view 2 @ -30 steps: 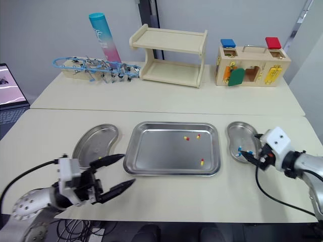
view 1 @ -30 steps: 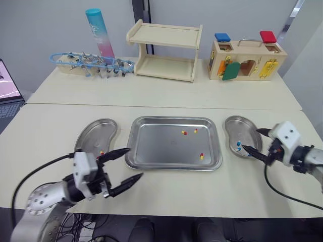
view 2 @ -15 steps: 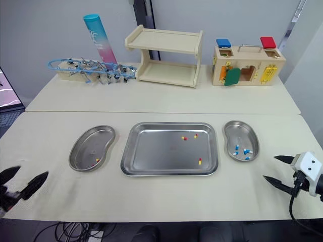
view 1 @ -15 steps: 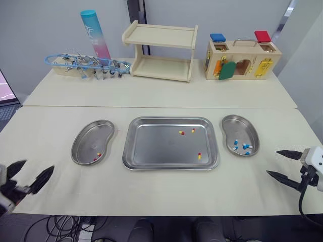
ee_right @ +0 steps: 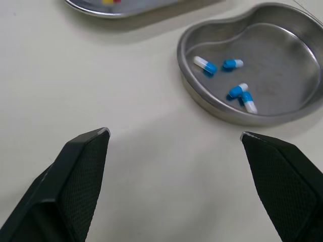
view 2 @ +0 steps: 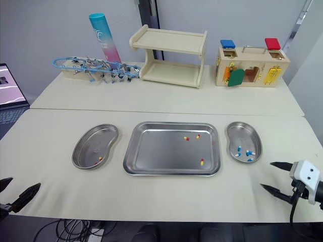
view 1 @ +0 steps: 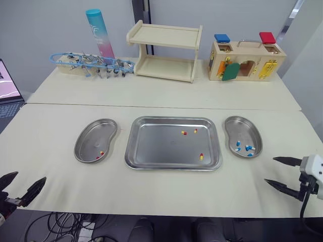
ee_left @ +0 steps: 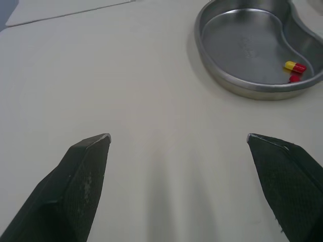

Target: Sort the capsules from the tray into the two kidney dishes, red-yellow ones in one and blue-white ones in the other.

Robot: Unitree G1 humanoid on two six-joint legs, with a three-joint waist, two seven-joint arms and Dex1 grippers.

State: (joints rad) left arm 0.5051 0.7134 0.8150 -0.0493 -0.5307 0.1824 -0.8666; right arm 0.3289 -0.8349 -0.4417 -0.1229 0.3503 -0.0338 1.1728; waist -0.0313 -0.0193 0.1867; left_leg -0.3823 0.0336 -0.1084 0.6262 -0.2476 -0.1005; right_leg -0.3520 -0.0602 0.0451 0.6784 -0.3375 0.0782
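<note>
With the left gripper (view 1: 22, 182) and right gripper (view 1: 272, 170) both spread and empty, three red-yellow capsules (view 1: 183, 133) lie in the tray (view 1: 156, 146); you should next carry one to the left dish (view 1: 93, 138).

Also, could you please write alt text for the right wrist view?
Four blue-white capsules lie in a steel kidney dish on the beige table, just ahead of the open right gripper. The tray's rim sits beside the dish.
</note>
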